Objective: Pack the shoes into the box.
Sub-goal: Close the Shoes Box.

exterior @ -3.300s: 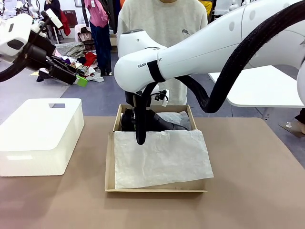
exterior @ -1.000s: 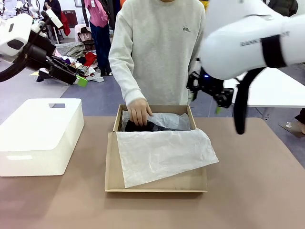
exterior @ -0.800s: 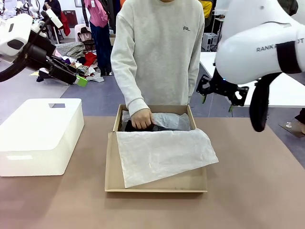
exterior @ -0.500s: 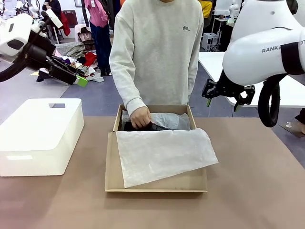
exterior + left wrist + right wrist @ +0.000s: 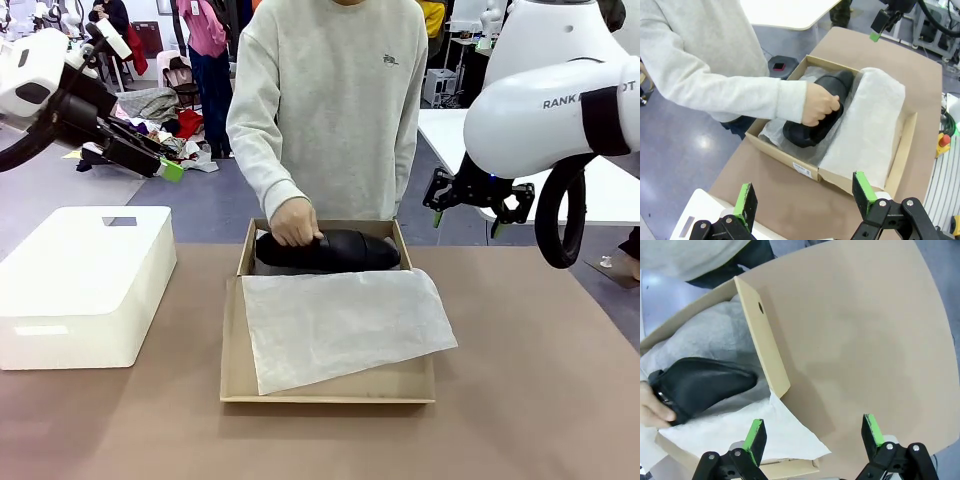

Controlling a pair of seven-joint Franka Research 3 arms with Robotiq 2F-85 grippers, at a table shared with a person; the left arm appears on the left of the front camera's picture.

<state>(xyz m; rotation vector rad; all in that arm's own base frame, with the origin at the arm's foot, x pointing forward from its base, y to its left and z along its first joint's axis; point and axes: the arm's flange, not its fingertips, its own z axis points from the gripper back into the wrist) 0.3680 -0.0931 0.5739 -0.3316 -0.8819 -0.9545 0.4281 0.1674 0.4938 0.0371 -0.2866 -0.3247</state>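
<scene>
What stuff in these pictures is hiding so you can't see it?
- Part of the black shoe: left wrist view, the person's hand wraps over it.
- Whether another shoe lies in the box: front view, tissue paper covers the near part.
- Most of that hand: right wrist view, cut off by the picture's left edge.

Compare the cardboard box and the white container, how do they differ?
The box is brown with square corners; the white container has rounded edges. The box lies open, holding tissue paper and a black shoe; the white container's top is open too. Both rest on the table.
</scene>
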